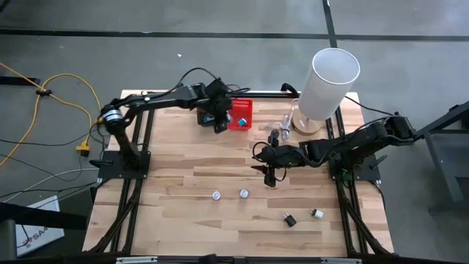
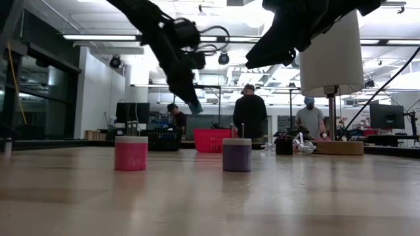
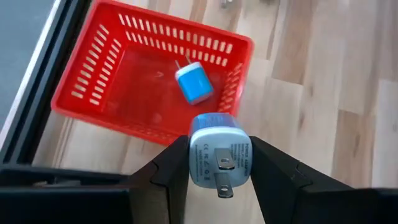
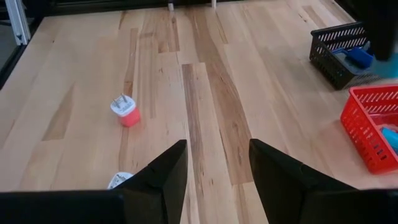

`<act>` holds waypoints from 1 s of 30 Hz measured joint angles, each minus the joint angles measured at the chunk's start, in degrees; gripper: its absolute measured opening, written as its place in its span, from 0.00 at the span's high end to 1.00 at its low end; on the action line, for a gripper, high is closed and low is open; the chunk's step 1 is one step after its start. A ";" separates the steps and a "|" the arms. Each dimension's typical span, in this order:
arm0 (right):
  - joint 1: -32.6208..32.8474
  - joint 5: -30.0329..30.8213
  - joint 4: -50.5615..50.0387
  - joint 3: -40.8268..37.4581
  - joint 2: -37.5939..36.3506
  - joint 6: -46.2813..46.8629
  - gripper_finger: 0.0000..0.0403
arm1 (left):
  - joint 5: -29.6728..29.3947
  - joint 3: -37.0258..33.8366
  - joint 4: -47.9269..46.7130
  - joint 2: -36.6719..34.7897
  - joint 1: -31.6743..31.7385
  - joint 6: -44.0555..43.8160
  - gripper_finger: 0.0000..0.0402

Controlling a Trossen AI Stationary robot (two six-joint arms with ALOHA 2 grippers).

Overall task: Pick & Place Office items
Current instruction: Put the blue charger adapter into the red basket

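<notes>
The step in hand looks like the drop: the left gripper (image 3: 219,171) is clamped on a small blue-and-white plug adapter (image 3: 219,152), its two metal prongs pointing back toward the wrist, and it hangs just short of the red basket (image 3: 87,93) — the near rim lies just ahead of the fingertips. A second blue adapter (image 3: 194,83) already lies on the basket floor, tipped on its side. The next move, as I judge it, calls for a short reach forward until the held adapter is over the open basket, then parting the fingers.

The basket is glossy moulded plastic with slotted walls; the adapters are smooth, rounded blocks; the table (image 1: 183,183) is pale wood planking with visible grain.

The right gripper (image 4: 212,177) hangs over bare planks with its fingers apart and nothing between them — a pink-and-white adapter (image 4: 125,111) sits ahead of it and off to one side, well clear.
</notes>
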 joint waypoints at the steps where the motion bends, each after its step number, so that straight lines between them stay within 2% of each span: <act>1: 0.00 0.00 -0.04 0.01 -0.01 0.00 0.60 | 0.20 1.72 -1.42 1.59 0.37 0.52 0.66; 7: -0.01 0.01 0.15 0.01 -0.02 0.00 0.60 | 1.09 11.94 -7.44 10.17 2.11 4.28 0.66; 12: 0.01 -0.01 0.26 0.01 0.00 0.00 0.60 | 1.57 16.58 -9.49 14.62 2.58 7.89 0.66; 30: -0.01 0.01 0.33 0.01 0.00 0.01 0.60 | 0.66 17.39 -10.49 17.87 2.25 14.72 0.66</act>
